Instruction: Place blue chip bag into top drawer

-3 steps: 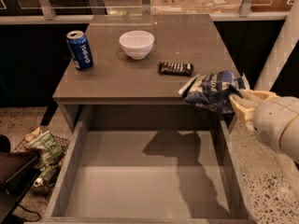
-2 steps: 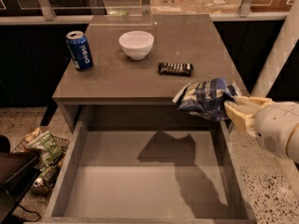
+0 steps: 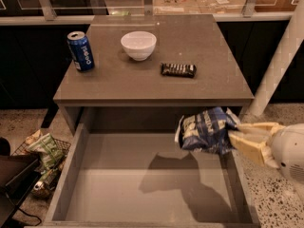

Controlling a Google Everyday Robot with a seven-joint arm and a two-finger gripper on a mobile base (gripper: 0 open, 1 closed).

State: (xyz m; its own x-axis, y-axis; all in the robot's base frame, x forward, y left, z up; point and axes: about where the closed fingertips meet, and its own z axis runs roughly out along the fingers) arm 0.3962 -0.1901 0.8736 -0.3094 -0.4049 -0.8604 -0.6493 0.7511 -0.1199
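Far left, on the floor: a wire basket (image 3: 21,148) of snack packets, no part of our job.
On the grey table (image 3: 142,87), left to right: a blue soda can (image 3: 80,51), a white bowl (image 3: 138,44) and a dark candy bar (image 3: 178,70), all where they had been.
Below the table's front edge: the top drawer (image 3: 118,194) stood pulled open, its bottom bare.
What changed: the blue chip bag (image 3: 206,129) had come off the table's right front corner and down, so it hung over the drawer's right half and threw a shadow on the bottom.
What that meant: we judged the carry nearly done, with lowering and release left.
Far right: the gripper (image 3: 233,139) reached in from the right, above the drawer's right wall.
Bag and fingers: the pale fingers (image 3: 254,127) were closed on the bag's right end, and the bag stuck out leftward from them. We could not quite see how deep the foil sat between them.
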